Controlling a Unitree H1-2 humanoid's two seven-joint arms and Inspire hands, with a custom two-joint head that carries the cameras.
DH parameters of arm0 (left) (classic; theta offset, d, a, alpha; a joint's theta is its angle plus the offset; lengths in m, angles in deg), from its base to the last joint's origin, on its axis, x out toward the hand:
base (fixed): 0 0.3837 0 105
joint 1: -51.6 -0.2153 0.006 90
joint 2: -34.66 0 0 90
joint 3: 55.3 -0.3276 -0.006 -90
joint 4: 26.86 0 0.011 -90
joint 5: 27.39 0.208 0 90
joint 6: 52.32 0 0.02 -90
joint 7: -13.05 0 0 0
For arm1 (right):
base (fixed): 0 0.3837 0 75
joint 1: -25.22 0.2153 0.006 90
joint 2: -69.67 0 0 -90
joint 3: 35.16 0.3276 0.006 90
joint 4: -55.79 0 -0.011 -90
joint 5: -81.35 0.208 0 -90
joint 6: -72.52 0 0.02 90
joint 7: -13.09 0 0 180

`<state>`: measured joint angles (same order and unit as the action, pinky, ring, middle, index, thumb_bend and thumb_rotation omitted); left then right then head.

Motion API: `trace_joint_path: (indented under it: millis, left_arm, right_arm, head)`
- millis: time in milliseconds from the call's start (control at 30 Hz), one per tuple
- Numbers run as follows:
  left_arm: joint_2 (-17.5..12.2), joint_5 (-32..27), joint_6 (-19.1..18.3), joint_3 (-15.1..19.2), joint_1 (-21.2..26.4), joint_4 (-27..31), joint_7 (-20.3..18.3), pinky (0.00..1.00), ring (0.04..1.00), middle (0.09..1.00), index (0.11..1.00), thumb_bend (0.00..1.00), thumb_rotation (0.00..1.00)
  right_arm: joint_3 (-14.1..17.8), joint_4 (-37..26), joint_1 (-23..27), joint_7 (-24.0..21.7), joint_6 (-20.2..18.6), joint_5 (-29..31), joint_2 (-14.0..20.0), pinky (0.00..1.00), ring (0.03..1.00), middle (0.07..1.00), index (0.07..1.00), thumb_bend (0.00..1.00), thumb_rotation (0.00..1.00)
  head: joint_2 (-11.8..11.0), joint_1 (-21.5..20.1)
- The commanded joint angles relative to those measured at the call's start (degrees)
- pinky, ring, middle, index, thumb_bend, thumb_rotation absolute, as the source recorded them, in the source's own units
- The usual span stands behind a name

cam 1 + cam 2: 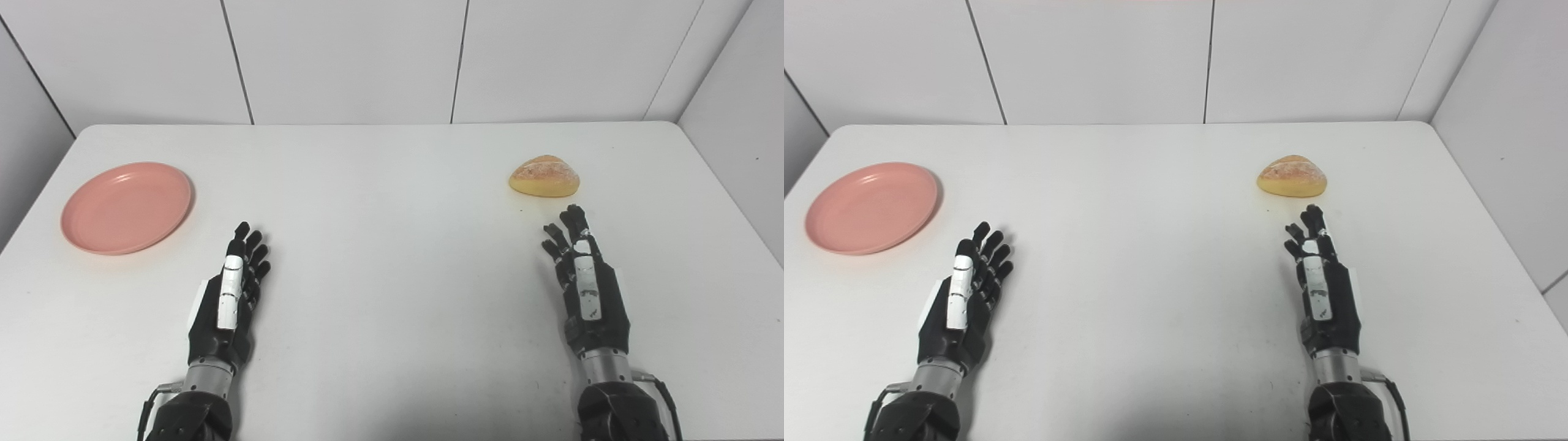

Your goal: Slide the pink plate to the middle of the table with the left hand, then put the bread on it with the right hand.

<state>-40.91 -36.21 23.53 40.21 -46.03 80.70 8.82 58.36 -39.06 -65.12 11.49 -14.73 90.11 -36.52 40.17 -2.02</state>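
Note:
A pink plate (pixel 127 207) lies flat near the table's left edge, with nothing on it. A golden bread roll (pixel 544 176) sits on the table at the right. My left hand (pixel 228 300) rests over the table near the front, to the right of and below the plate, open with fingers stretched forward and holding nothing. My right hand (pixel 584 280) is also open, its fingertips a short way in front of the bread without touching it.
The white table (pixel 392 233) stretches between plate and bread. White wall panels (pixel 343 58) stand behind the far edge and along the right side. The table's left edge lies close to the plate.

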Motion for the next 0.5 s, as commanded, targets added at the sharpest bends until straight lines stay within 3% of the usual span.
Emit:
trace_joint_path:
  millis: [0, 467]
  left_arm:
    - [-0.4, -0.5, 1.4, 0.1, -6.6, 1.9, -0.3, 1.00, 0.987, 0.995, 1.000, 0.70, 0.97]
    - [-0.3, -1.1, 1.2, 0.1, -6.2, 2.6, -0.3, 1.00, 0.986, 0.997, 1.000, 0.70, 0.97]
  right_arm:
    - [0.1, -2.0, 1.0, 1.2, -2.2, -0.6, -0.5, 0.94, 0.936, 0.966, 0.947, 0.84, 0.97]
    - [-0.4, -3.0, 0.7, 3.9, -5.0, -4.8, -0.5, 0.96, 0.969, 0.972, 0.947, 0.85, 1.00]
  head:
    - [0.1, 0.0]
    - [0.3, 0.2]
